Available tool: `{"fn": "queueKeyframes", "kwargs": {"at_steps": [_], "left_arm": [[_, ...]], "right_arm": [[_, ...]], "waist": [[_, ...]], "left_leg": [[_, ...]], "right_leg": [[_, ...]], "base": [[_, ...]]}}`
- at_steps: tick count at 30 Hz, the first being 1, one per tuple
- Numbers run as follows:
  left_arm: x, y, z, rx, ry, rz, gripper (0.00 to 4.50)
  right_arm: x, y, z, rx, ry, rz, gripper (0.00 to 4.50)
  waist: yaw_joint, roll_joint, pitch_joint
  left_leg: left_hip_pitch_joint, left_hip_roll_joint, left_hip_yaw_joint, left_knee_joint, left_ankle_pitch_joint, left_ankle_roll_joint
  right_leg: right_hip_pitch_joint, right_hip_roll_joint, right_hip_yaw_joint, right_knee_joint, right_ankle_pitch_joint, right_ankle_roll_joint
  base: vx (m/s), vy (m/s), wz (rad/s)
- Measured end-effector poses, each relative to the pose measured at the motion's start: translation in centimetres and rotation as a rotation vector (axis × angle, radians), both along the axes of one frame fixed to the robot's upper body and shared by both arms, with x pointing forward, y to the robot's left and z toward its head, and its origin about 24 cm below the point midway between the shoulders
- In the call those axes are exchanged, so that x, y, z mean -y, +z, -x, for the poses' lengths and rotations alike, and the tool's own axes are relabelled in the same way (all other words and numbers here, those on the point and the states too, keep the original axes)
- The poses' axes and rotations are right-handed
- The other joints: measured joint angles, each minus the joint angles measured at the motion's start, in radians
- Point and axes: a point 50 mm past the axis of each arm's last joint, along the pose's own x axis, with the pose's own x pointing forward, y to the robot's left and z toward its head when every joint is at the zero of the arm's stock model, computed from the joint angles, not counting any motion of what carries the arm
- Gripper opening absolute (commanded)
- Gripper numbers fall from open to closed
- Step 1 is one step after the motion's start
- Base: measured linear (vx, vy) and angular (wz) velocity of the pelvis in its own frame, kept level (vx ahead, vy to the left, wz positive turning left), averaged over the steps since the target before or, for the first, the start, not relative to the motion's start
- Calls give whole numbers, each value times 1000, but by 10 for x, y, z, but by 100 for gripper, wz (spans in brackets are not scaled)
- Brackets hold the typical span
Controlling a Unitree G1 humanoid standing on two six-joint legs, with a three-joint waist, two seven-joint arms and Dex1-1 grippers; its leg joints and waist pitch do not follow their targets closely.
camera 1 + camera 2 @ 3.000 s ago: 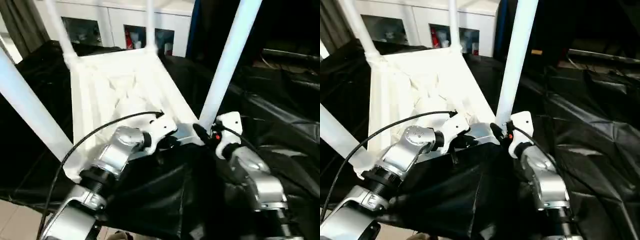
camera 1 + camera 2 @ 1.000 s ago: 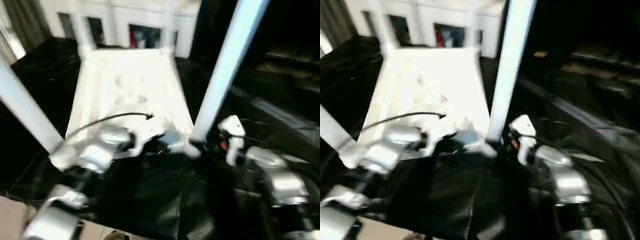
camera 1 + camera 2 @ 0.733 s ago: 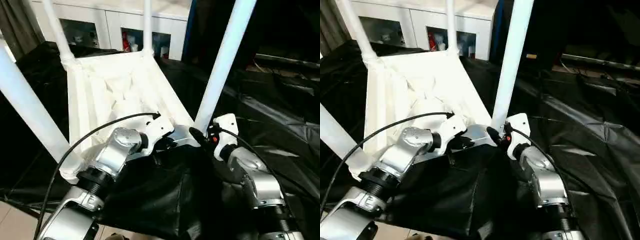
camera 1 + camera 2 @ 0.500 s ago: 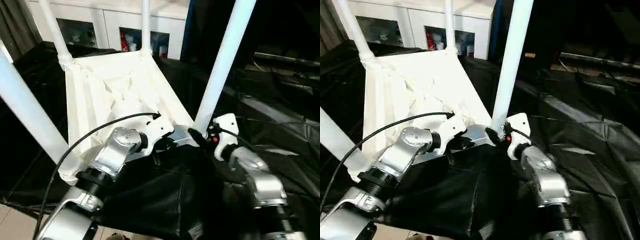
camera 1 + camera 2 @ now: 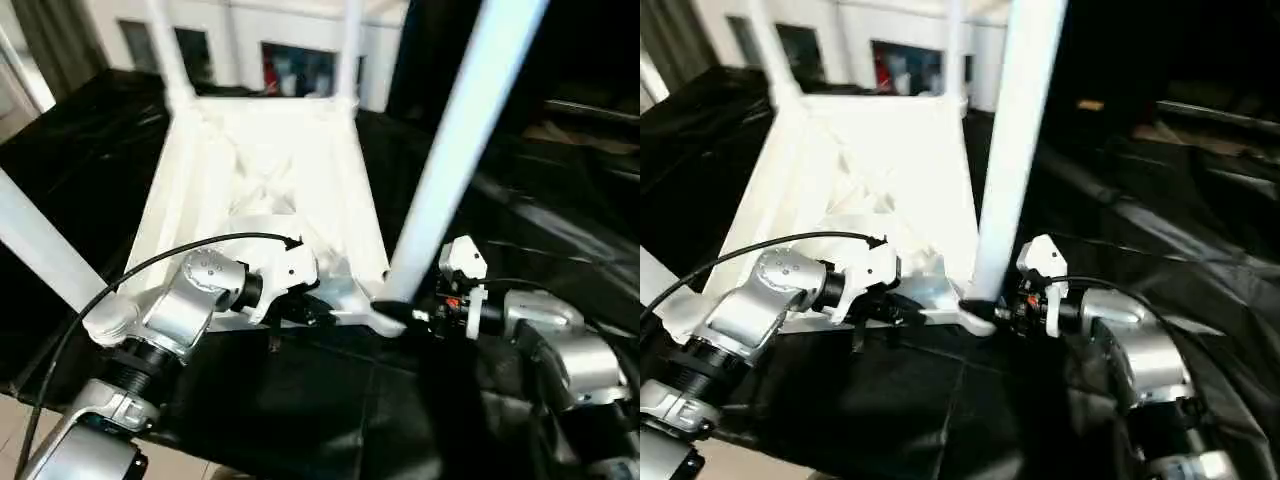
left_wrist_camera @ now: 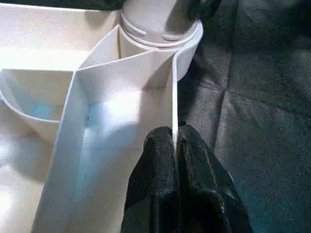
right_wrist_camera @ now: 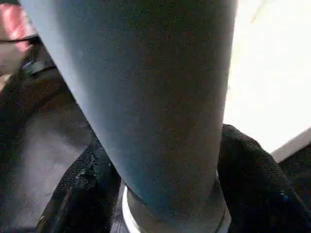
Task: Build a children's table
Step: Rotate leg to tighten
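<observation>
Left gripper point(image 6: 175, 145): clenched on the thin raised rim of the upturned tabletop point(image 5: 265, 170), just beside a corner socket. Right gripper point(image 7: 160, 179): fingers point(image 7: 252, 179) either side of the near right leg point(image 5: 450, 150) at its base, grasping it. Tabletop lies on the black-draped counter point(image 5: 80, 160), legs pointing up.

White plastic tabletop point(image 5: 262, 190) upside down on black cloth, four white tube legs point(image 5: 455, 150) standing in corner sockets.

right gripper point(image 5: 405, 312) swung sideways around leg point(image 5: 450, 155)
</observation>
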Motion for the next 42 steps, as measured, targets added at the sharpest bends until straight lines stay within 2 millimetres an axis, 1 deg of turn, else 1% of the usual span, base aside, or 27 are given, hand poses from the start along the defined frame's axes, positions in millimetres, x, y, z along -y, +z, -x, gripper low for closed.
{"fn": "queueKeyframes", "kwargs": {"at_steps": [2,5,6,7,11,15,20,22,25,26,28,29,31,32,33,34,35,36,37,41,42], "left_arm": [[-3,0,0,-6,-7,-3,0],[-5,0,1,-16,-17,-5,0],[-5,0,2,-21,-20,-3,0],[-5,0,2,-22,-23,-2,0],[-4,0,3,-24,-28,-4,0],[-4,0,3,-25,-30,-2,0],[-1,0,2,-15,-22,10,0],[3,-3,-1,6,13,12,0],[10,-4,-7,41,80,18,0],[15,-5,-10,53,125,24,0],[24,-9,-15,71,219,33,0],[29,-10,-17,70,251,38,0],[44,-12,-21,86,328,40,0],[49,-13,-21,88,350,44,0],[54,-14,-21,91,371,45,0],[60,-15,-21,92,384,46,0],[62,-15,-20,96,393,45,0],[64,-16,-20,99,397,45,0],[64,-16,-20,101,398,44,0],[64,-16,-19,107,395,42,0],[64,-16,-19,107,395,43,0]], "right_arm": [[4,3,1,-8,40,10,281],[2,2,3,-28,82,14,281],[1,1,3,-35,95,14,266],[0,1,4,-38,100,15,266],[0,1,3,-38,106,17,231],[1,3,2,-34,110,23,216],[1,1,4,-30,87,18,212],[0,-3,4,-20,11,2,211],[0,-6,-2,4,-116,-4,208],[-1,-9,-5,16,-201,-13,206],[-7,-16,-10,33,-398,-50,203],[-9,-18,-12,38,-470,-57,202],[-16,-22,-18,42,-668,-83,200],[-17,-23,-19,43,-723,-82,200],[-20,-24,-20,45,-779,-78,200],[-22,-25,-21,53,-829,-70,200],[-25,-25,-22,59,-859,-66,200],[-27,-25,-22,63,-887,-65,199],[-28,-26,-22,64,-898,-67,199],[-29,-25,-23,90,-903,-64,199],[-29,-25,-23,92,-902,-63,254]], "waist": [[4,-1,1],[5,1,4],[6,1,5],[6,1,5],[5,1,5],[6,2,5],[6,2,5],[6,3,5],[1,4,5],[-2,4,5],[-11,5,5],[-17,6,5],[-24,7,4],[-25,11,4],[-26,12,3],[-27,17,3],[-28,19,3],[-30,23,2],[-33,24,1],[-46,29,-1],[-49,30,-1]], "left_leg": [[0,1,1,1,0,0],[1,3,3,4,-1,-1],[1,3,3,5,-2,-4],[1,3,3,5,-3,-5],[1,2,4,7,-3,-5],[1,3,4,6,-3,-5],[2,3,4,6,-3,-5],[4,2,4,7,-3,-5],[6,2,4,6,-3,-6],[9,2,4,6,-3,-6],[16,2,4,4,-3,-6],[18,0,2,3,-3,-6],[19,-1,-1,1,-3,-6],[19,-2,-3,-1,-3,-6],[19,-2,-5,-5,-3,-6],[19,-5,-9,-6,-3,-6],[19,-7,-12,-7,-3,-6],[19,-11,-16,-8,-3,-6],[19,-14,-19,-8,-3,-5],[18,-17,-21,-8,-3,-5],[18,-18,-21,-8,-3,-5]], "right_leg": [[1,0,-1,0,0,0],[2,0,0,1,0,0],[3,0,0,1,0,0],[3,0,1,1,0,0],[4,-1,2,1,0,0],[4,-1,2,1,0,0],[5,-1,2,1,0,0],[8,-1,3,1,0,0],[10,-1,3,0,-1,1],[12,-1,3,-1,-4,6],[17,-1,3,-2,-5,9],[18,-2,2,-3,-7,12],[19,-1,0,-9,-8,12],[20,-1,-2,-15,-8,12],[22,-1,-4,-23,-8,13],[24,-1,-5,-30,-8,13],[24,-1,-5,-34,-8,13],[24,-1,-5,-39,-8,13],[24,-1,-4,-40,-8,13],[27,-2,-1,-52,-8,13],[28,-2,0,-54,-8,13]], "base": [[0,0,0],[0,0,0],[0,0,0],[0,0,0],[0,0,0],[0,0,0],[0,0,0],[0,0,0],[0,0,0],[0,0,0],[0,0,0],[0,0,0],[0,0,0],[0,0,0],[0,0,0],[0,0,0],[-30,58,-11],[0,0,0],[0,0,0],[0,0,0],[0,0,0]]}}
